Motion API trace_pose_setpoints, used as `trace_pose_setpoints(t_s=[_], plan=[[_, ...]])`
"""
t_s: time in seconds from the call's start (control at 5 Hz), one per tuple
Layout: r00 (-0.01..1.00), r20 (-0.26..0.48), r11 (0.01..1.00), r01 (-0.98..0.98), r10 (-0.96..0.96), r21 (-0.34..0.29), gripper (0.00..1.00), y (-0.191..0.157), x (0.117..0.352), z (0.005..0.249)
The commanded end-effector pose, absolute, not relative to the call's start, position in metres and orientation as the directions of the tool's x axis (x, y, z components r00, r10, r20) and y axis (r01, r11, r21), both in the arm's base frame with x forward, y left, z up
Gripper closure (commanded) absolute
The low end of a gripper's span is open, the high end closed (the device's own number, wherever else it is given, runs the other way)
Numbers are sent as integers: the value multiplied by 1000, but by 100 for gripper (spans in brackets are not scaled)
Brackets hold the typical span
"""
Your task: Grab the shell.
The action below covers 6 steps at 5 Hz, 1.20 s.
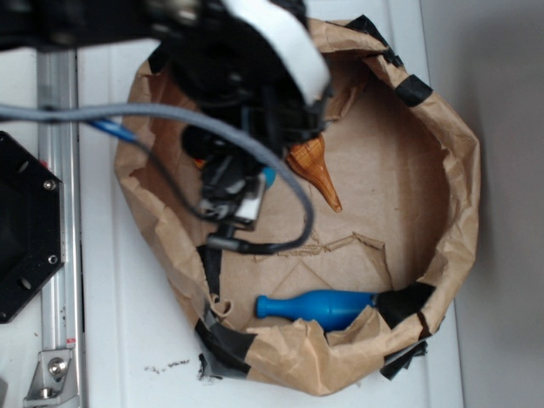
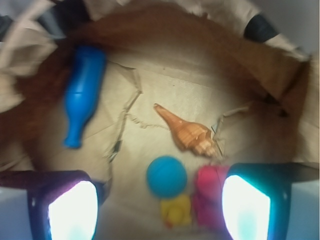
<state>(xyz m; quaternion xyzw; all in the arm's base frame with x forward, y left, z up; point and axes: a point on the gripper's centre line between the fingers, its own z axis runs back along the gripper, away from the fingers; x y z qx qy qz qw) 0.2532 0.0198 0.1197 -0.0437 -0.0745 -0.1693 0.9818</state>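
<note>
Gripper [image 2: 160,205] hangs with jaws spread, holding nothing. In the wrist view the shell [image 2: 186,132] lies on the floor of the paper bin [image 2: 165,30], tip toward ten o'clock. At its six o'clock sit blue ball [image 2: 166,176], red object [image 2: 207,192], yellow duck [image 2: 176,210]; blue bottle [image 2: 82,92] at nine.

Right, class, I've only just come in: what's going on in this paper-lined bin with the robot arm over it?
A robot arm hangs over a brown paper bin holding small toys. Its gripper is open and holds nothing. The shell it is meant to grab lies loose on the paper floor ahead of the fingers. Near it sit a blue ball, a yellow duck and a red object. A blue bottle-shaped toy lies farther off.
</note>
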Motion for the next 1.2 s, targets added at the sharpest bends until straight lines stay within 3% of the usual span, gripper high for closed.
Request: trace_pose_setpoints(t_s=[0.0, 0.4, 0.6, 0.8, 1.0], plan=[[931, 155, 941, 337, -329, -28, 0, 44, 271, 67], [924, 140, 933, 359, -355, 1, 0, 50, 279, 27], [920, 145, 930, 366, -364, 10, 0, 39, 296, 16], [925, 89, 929, 363, -368, 70, 100, 27, 304, 7], [914, 119, 921, 382, -389, 76, 100, 22, 301, 20]])
